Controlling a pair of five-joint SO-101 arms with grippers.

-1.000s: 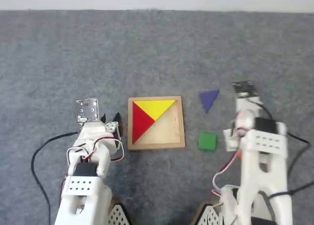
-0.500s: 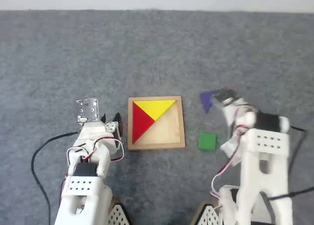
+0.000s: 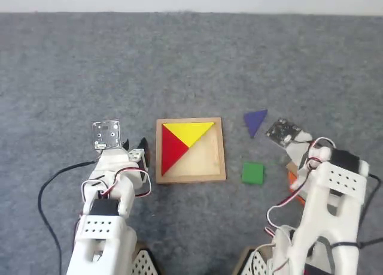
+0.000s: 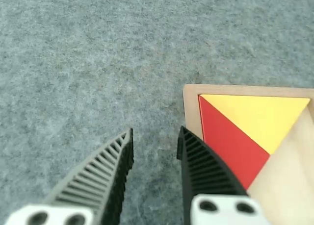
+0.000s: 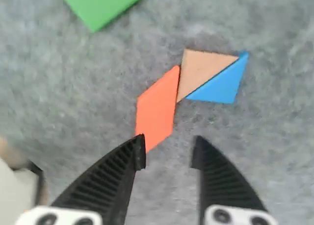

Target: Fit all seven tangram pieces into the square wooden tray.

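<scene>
Sitting on the grey table cover between the two arms, the square wooden tray holds two pieces. A yellow triangle lies along its far edge, and a red triangle lies along the edge on the left arm's side. The two meet along a slanted edge, and the rest of the tray floor is bare wood.

Outside the tray, on the right arm's side, a green square lies near the tray's near corner without touching it. A purple triangle lies farther back, near the far corner. To the right of the green square, an orange parallelogram, a tan triangle and a blue triangle lie flat in a cluster. The tan and blue triangles are joined along one long edge, and the parallelogram touches the tan one.

The right gripper hangs over this cluster with its jaws apart and nothing between them. One fingertip is at the parallelogram's near corner, though I cannot tell whether it touches.

The left gripper hangs over bare cover just beside the tray's corner, near the red triangle. Its jaws are spread and hold nothing.
</scene>
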